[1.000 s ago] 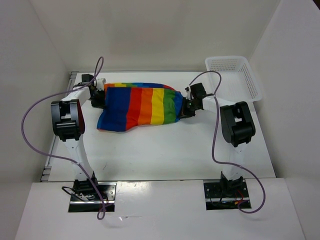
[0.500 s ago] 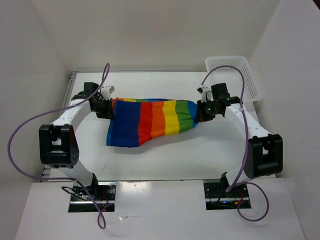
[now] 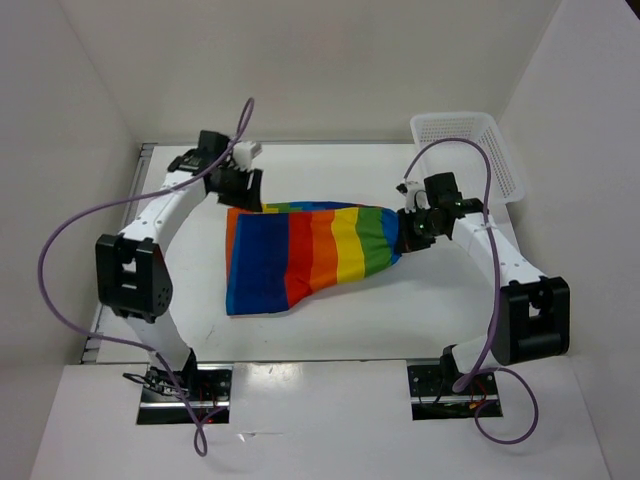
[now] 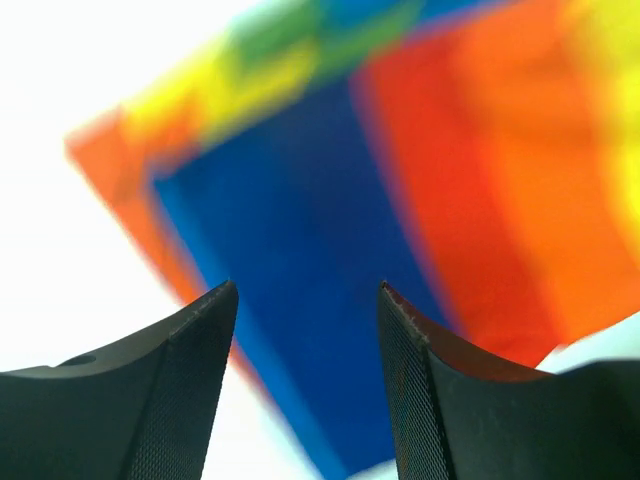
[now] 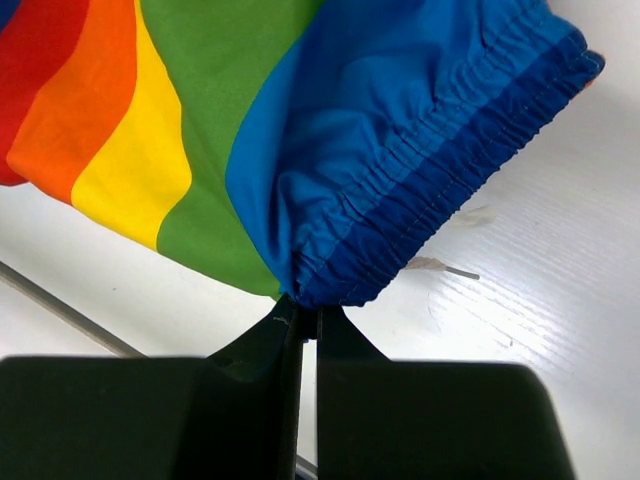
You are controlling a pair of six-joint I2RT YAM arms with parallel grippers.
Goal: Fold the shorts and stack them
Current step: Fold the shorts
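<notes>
The rainbow-striped shorts (image 3: 305, 255) lie spread across the middle of the table, blue stripe on the left and green on the right. My right gripper (image 3: 408, 232) is shut on the blue elastic waistband (image 5: 420, 200) at the garment's right end. My left gripper (image 3: 248, 186) hovers just behind the shorts' far left corner, open and holding nothing. In the left wrist view, the blurred blue and orange stripes of the shorts (image 4: 330, 190) show between the two spread fingers (image 4: 190, 400). A drawstring end shows beside the waistband.
A white mesh basket (image 3: 468, 155) stands at the table's (image 3: 330, 325) far right corner. White walls enclose the table on three sides. Purple cables loop from both arms. A drawstring end shows against the tabletop near the waistband.
My left gripper has opened and let go of the shorts' left corner, then lifted back and rightward. The shorts shifted right and toward the near side, and the left end dropped flat. The right gripper kept its hold.
</notes>
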